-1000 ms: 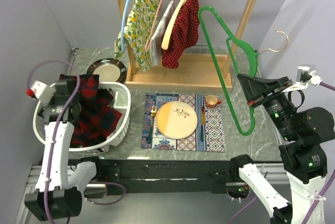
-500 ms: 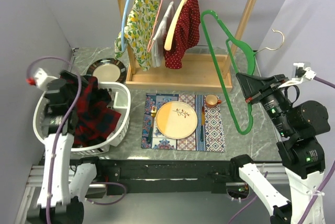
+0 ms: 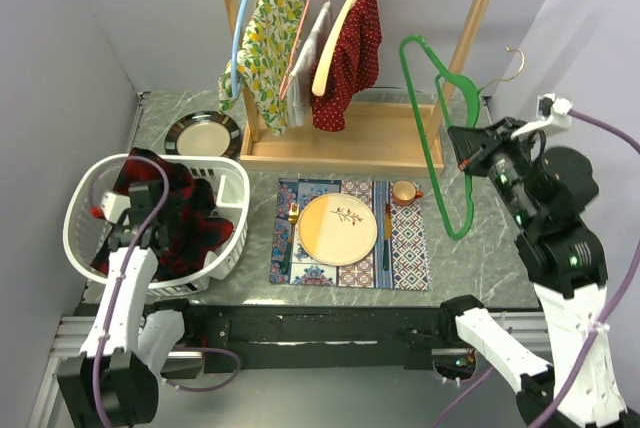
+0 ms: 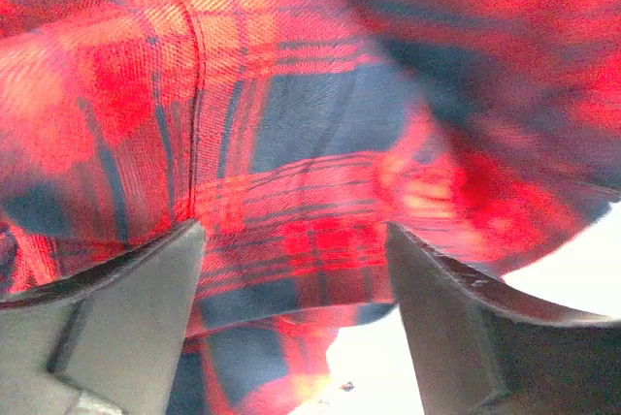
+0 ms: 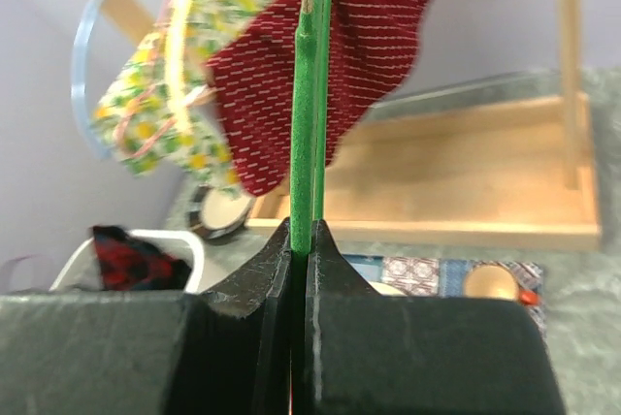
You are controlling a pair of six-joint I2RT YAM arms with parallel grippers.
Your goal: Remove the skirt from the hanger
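Your left gripper (image 4: 291, 240) is down in the white basket (image 3: 236, 238). Its two fingers (image 4: 126, 328) stand wide apart and pinch nothing. The red and blue checked skirt (image 3: 190, 218) lies bunched up in that basket, right in front of the fingers. Its cloth fills the view past their tips. You cannot tell if the cloth touches the fingers.

Your right gripper (image 5: 301, 236) is shut tight on the green hanger (image 3: 428, 108). It pinches the hanger's thin bar, and the bar runs straight up past the fingertips in the wrist view. The skirt is off this hanger and sits well apart from this gripper, far off to its left.

Ahead of the right gripper stands the wooden rack (image 3: 490, 8). A red spotted cloth (image 3: 350, 48) and a yellow flowery cloth (image 3: 265, 48) hang on it. Down and to the left of the right gripper, a cream plate (image 3: 338, 228) sits on a patterned mat (image 3: 408, 248). A small cup (image 3: 404, 191) sits on the mat's far corner, near the plate.
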